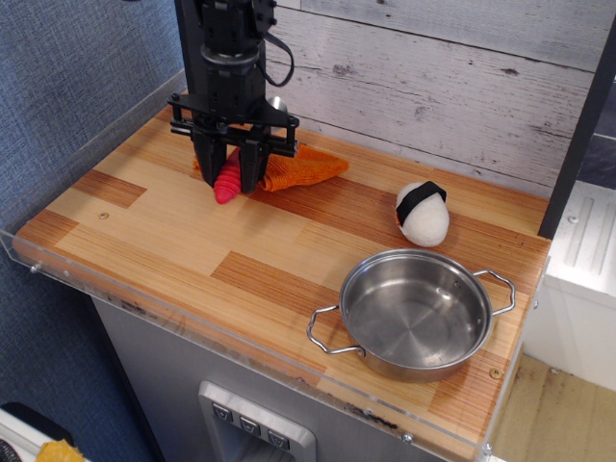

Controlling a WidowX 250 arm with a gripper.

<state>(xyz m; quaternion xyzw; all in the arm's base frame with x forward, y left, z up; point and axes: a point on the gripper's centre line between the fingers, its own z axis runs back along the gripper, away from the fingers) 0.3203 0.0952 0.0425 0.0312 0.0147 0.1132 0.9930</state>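
My gripper (229, 173) hangs over the back left of the wooden table, pointing down, its black fingers shut on a red-pink object (227, 183) whose rounded tip pokes out below them. Right behind it lies a crumpled orange cloth (298, 168), partly hidden by the fingers. I cannot tell if the red object touches the cloth or the table top.
A white rice-ball toy with a black band (423, 213) lies at the right middle. A steel pot with two handles (416, 313) stands near the front right. A clear plastic rim (144, 298) runs along the table's front and left edges. A plank wall stands behind.
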